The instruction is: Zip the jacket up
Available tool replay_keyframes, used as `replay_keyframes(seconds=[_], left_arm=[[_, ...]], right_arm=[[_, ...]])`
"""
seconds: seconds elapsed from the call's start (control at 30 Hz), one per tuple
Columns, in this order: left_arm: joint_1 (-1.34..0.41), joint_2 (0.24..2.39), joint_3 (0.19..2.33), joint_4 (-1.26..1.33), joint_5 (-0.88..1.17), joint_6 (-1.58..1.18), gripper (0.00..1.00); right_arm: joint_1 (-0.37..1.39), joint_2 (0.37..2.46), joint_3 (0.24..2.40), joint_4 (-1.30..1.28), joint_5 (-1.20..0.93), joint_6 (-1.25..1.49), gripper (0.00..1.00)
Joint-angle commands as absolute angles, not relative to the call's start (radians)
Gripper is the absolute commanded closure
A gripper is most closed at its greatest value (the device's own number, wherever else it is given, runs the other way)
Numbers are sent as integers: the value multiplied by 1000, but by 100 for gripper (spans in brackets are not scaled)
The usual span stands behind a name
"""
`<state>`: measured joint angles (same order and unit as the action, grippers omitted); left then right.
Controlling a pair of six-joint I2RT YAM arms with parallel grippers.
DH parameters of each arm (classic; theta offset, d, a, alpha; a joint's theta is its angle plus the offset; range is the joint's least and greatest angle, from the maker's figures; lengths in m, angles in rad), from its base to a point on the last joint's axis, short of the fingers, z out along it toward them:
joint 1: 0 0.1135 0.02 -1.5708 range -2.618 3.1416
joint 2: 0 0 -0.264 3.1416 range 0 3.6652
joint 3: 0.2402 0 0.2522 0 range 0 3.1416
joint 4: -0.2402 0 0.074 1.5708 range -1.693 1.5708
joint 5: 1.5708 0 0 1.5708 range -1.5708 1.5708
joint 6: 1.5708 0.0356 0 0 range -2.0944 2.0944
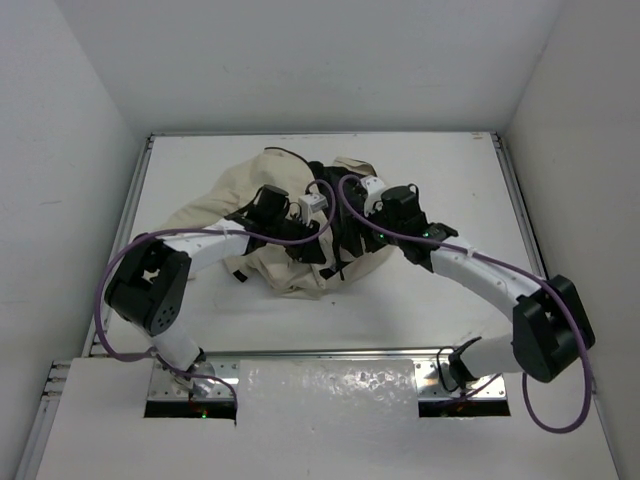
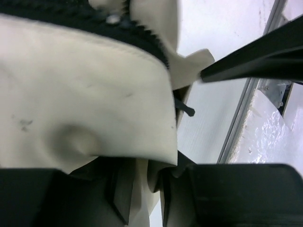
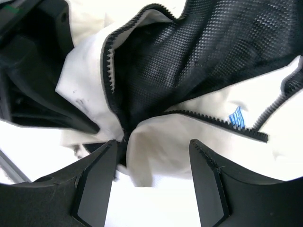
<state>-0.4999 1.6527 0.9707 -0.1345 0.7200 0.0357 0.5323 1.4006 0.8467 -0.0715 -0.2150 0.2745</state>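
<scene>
Broadly, I judge this job barely started. The white table carries the jacket bunched in a crumpled heap near its middle, towards the far side. Both arms reach in over it from the near edge and meet above the front opening.

Through the right wrist camera I see the front lying wide open. The black mesh lining shows between two rows of zipper teeth, one row running up the left and the other going off to the right. They come together in a V low down, just beside the left finger of the right gripper. That gripper's fingers stand well apart over the cream fabric and clamp nothing that I can see.

The left gripper has a cream hem hanging down between its fingers. I cannot tell whether it pinches the cloth or has let go. A toothed black edge crosses the top of that view, with a small shiny bit on it that may be the slider, though it is too blurred to be sure.

So the closing is all to come: find and hold the slider, hold the bottom hem taut, and draw it up the whole run of teeth. A small blue-striped label sits by the right-hand row.
</scene>
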Motion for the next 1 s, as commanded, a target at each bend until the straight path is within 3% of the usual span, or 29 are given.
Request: replay_keyframes(seconds=[0.0,0.1,0.17,0.3,0.33,0.53,0.97], left_arm=[[-491,1605,957,-61,678,-15,78],[-492,1617,966,-54,673,-35,82],[-495,1629,976,-41,683,-57,86],[-502,1641,982,3,709,-94,94],[-506,1641,983,23,712,-97,96],[-522,1631,968,52,736,-135,97],[-534,1608,920,103,747,-164,99]], right_arm=[[610,1304,858,-147,-60,219,38],[717,1230,835,-156,93,232,39],[758,1203,821,-161,159,290,51],[850,1221,787,-158,167,370,86],[859,1230,781,-156,166,391,88],[868,1313,817,-179,167,483,73],[850,1437,922,-264,232,583,69]])
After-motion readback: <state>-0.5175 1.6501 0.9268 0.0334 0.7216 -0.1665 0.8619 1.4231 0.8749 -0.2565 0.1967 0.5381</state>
